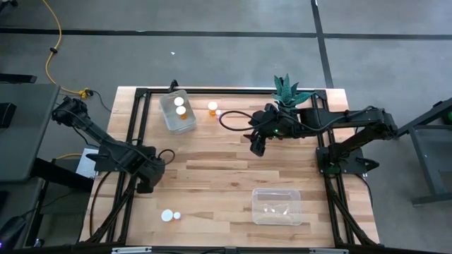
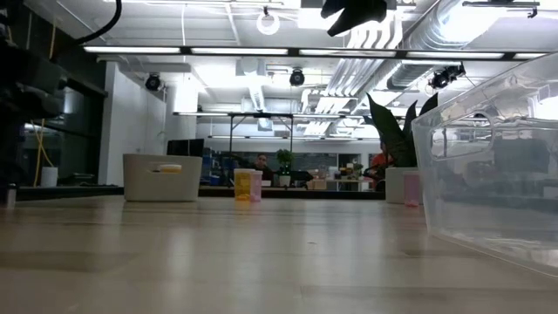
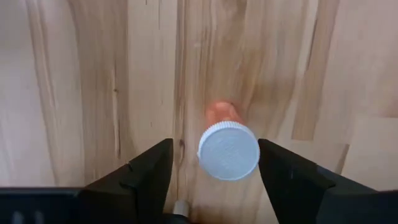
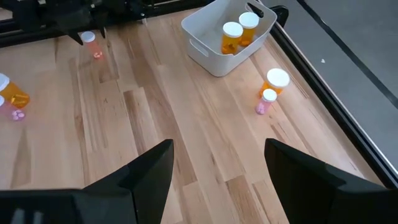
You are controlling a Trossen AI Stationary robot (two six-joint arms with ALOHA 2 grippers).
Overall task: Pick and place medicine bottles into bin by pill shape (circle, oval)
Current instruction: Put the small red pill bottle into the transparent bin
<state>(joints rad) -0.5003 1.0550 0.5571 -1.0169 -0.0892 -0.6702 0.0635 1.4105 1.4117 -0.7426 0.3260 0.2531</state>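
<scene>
The left claw (image 3: 214, 163) hangs over a pink medicine bottle (image 3: 227, 146) standing on the worktop (image 1: 212, 169), its fingers spread wide with the white cap between them and touching neither. The cap sits nearer 1 finger than the other, so a closing stroke would likely push the bottle sideways or tip it before both fingers bite; the smooth round cap could also slip free if gripped too high. In the high view the left arm reaches in from the worktop's left edge with its wrist bent down over that spot.

The right claw (image 4: 217, 163) is also wide and holds nothing, raised near the middle of the far side, the arm stretched in from the right beside a potted plant (image 1: 288, 89). The white bin (image 1: 175, 111) already holds 2 orange bottles. 2 more bottles (image 1: 213, 108) stand just beside it, and another 2 bottles (image 1: 169, 215) stand near the front edge. The clear bin (image 1: 277, 206) looks empty.
</scene>
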